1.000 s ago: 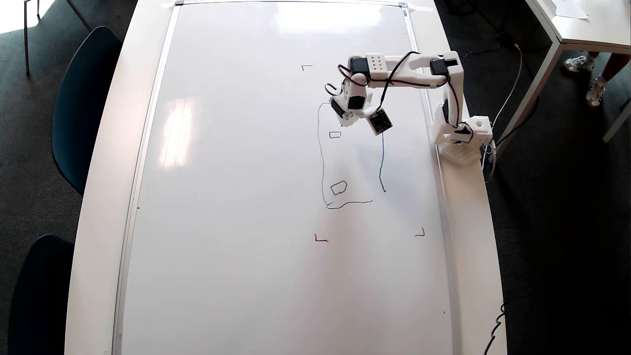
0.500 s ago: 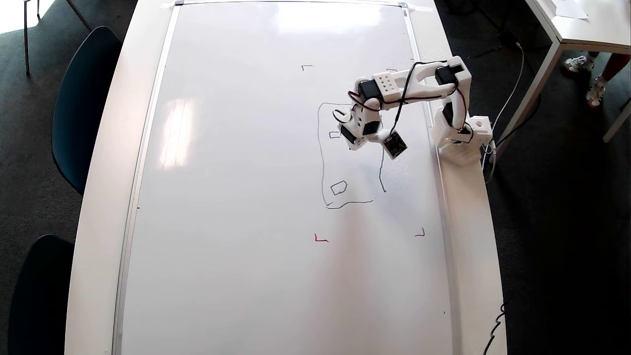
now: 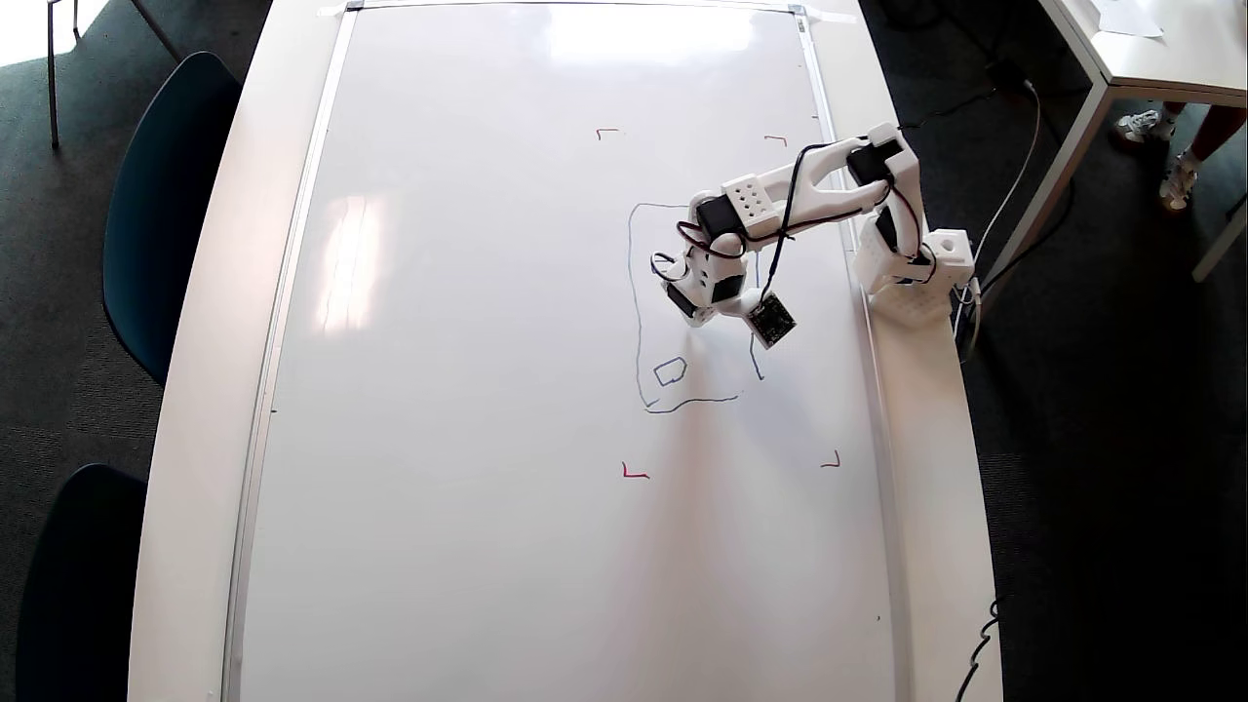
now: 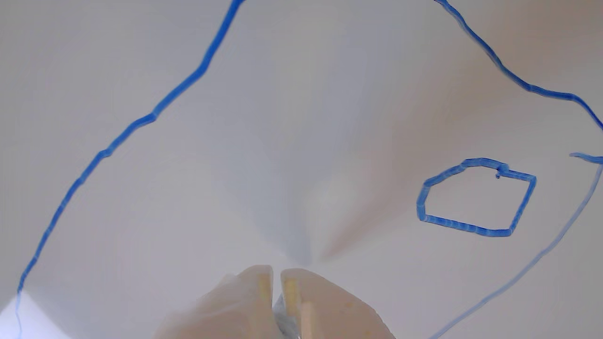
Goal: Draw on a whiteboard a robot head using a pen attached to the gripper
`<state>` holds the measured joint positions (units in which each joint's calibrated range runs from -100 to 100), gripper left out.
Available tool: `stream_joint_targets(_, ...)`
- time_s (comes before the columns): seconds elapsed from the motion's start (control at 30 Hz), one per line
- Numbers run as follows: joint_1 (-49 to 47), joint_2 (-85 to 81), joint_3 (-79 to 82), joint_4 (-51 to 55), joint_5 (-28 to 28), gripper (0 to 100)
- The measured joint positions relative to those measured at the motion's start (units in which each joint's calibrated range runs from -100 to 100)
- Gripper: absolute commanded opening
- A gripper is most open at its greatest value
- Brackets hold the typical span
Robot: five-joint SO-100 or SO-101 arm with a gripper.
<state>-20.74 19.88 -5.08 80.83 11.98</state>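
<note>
While the outline stands unfinished, we judge the drawing step to be midway: the robot head shows, going left to right in the overhead view, its long left side, a small box low inside, a bottom stroke, and a short right side. It lies on the right half of the whiteboard, which rests on the table. The claw hangs inside the outline, above that small box. In the wrist view its tips sit nearly closed, a narrow slit between them; we cannot make out the pen there. Next, we think, another inner box needs the tip lowered gently onto bare board. No containers appear.
</note>
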Motion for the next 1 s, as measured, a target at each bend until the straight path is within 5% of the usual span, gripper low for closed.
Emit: stream_joint_targets(1.0,0.9,0.3,3.1,-2.1,0.0,1)
